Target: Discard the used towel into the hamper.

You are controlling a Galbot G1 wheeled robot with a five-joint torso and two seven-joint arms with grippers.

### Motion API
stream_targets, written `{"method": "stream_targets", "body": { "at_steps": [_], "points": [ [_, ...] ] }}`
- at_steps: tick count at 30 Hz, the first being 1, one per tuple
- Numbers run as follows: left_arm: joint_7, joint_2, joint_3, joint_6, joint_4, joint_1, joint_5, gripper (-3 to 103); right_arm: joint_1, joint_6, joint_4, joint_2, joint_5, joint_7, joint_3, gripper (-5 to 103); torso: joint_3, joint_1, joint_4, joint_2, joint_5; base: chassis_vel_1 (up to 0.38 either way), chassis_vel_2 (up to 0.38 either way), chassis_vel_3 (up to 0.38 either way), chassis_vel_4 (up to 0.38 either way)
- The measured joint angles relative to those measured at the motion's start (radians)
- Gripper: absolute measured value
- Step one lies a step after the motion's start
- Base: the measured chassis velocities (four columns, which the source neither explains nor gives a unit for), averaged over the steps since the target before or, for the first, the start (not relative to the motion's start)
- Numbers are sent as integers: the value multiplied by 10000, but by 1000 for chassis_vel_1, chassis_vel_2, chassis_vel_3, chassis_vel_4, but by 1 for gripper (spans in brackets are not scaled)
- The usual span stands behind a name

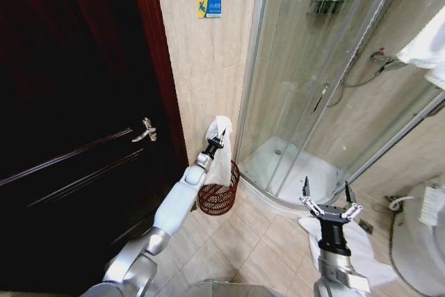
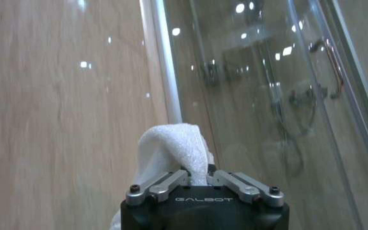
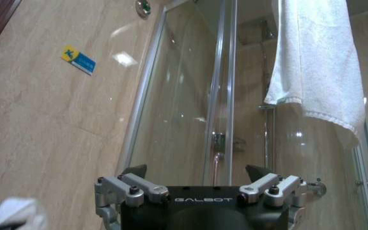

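Note:
My left gripper [image 1: 216, 141] is shut on the white used towel [image 1: 222, 154], held up against the tiled wall directly above the hamper [image 1: 219, 195]. The towel hangs from the fingers with its lower end reaching down into the hamper's mouth. The hamper is a small dark reddish-brown openwork basket on the floor beside the shower enclosure. In the left wrist view the towel [image 2: 174, 148] bulges up between the closed fingers of the left gripper [image 2: 197, 178]. My right gripper [image 1: 329, 203] hovers open at the lower right, with nothing in it; its spread jaws also show as the right gripper [image 3: 197, 173].
A dark wooden door [image 1: 69, 102] with a lever handle stands left of the hamper. The curved glass shower enclosure [image 1: 327, 81] fills the right. Another white towel [image 3: 315, 62] hangs at the upper right. A white cloth [image 1: 361, 248] lies on the floor by a toilet [image 1: 424, 234].

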Motion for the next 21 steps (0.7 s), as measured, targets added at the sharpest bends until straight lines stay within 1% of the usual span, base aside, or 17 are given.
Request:
{"method": "stream_targets", "body": {
  "at_steps": [7, 13, 14, 16, 17, 21],
  "points": [
    [22, -119, 137, -12, 375, 179, -237, 4, -29, 111, -99, 5, 108, -40, 64, 100, 0, 0, -1, 0, 0, 0, 0, 0, 0],
    [-41, -177, 351, 251, 779, 191, -530, 4, 58, 214, -225, 6, 135, -41, 62, 100, 0, 0, 0, 0, 2, 0, 0, 0, 0],
    [-40, -189, 392, 267, 887, 175, -561, 4, 64, 220, -235, 7, 135, -42, 64, 100, 0, 0, 1, 0, 2, 0, 0, 0, 0],
    [-30, -298, 581, 285, 1461, 32, -634, 4, 27, 253, -238, 8, 135, -41, 92, 100, 0, 0, 0, 0, 1, 0, 0, 0, 0],
    [-30, -298, 581, 285, 1461, 32, -634, 4, 27, 253, -238, 8, 135, -41, 92, 100, 0, 0, 0, 0, 1, 0, 0, 0, 0],
    [-20, -651, 677, 357, 2252, -227, -686, 4, -34, 362, -232, 8, 137, -11, 168, 100, 0, 0, -1, 0, 0, 0, 0, 0, 0]
  ]
}}
